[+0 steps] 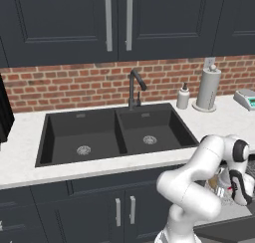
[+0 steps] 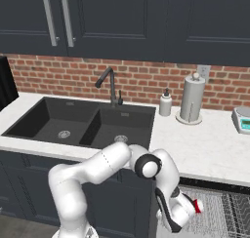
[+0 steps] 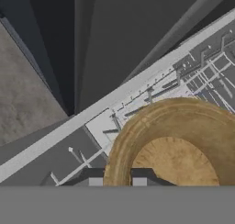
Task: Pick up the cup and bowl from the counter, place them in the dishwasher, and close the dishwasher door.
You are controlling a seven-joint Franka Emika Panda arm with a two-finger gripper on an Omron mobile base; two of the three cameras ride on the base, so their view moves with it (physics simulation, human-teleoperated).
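In the hand view my gripper is shut on the near rim of the tan bowl, one fingertip inside the rim and one outside. The bowl hangs low over the grey wire rack of the open dishwasher. From the left base view the bowl shows as a tan patch beside the white hand, under the counter edge. The dishwasher door is a dark panel folded down at the lower right.
A black double sink with a tap is set in the counter. A white soap bottle, a paper towel roll and a small scale stand at the back right. Dark cabinets with silver handles lie left of the dishwasher.
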